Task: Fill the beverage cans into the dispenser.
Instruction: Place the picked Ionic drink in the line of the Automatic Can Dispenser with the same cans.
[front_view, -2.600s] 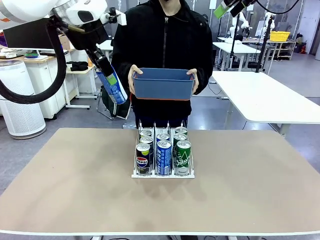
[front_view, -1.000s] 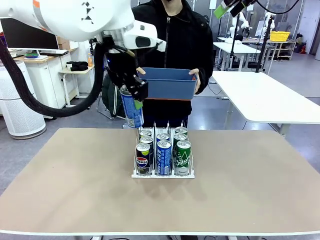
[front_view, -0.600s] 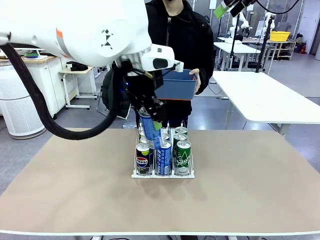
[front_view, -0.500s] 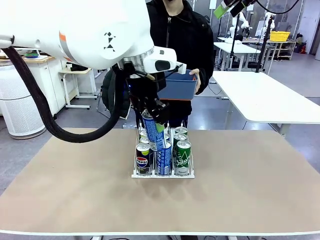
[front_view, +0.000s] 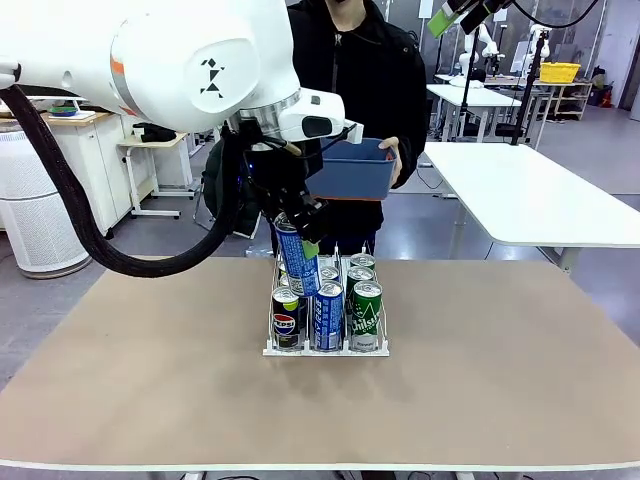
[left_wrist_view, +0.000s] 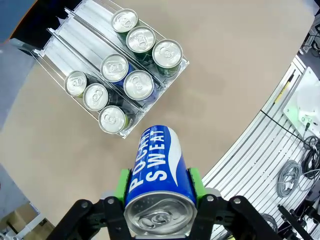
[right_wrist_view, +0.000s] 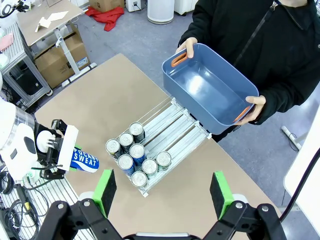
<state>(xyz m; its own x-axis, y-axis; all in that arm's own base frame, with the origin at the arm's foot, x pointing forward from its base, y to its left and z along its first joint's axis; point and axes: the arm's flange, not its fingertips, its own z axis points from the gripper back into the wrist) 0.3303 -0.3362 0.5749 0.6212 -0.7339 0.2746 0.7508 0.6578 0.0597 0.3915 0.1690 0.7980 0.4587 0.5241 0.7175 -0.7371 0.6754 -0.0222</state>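
Gripping a slim blue can between its green pads, the left hand hangs near the front end of the rack, can tilted, white letters "POCARI SWEAT" down its glossy side and a silver pull-tab top facing the wrist camera. In the front view the can sits at about 11 o'clock from the rack's middle.

The rack is white, with thin wire rails making three lanes and a low front lip, standing at the centre of the bench, whose top is a matte tan sheet. Eight smooth aluminium cans with round silver lids stand in it. At the front, a dark one reads "pepsi", a blue one stands in the middle lane, and a green one carries white script.

At 12 o'clock a person in a black zipped jacket holds a blue plastic tub, rectangular with rounded corners and orange handle grips; it looks bare inside.

The right hand hangs high above, jaws spread wide, holding nothing, flat green pads apart.
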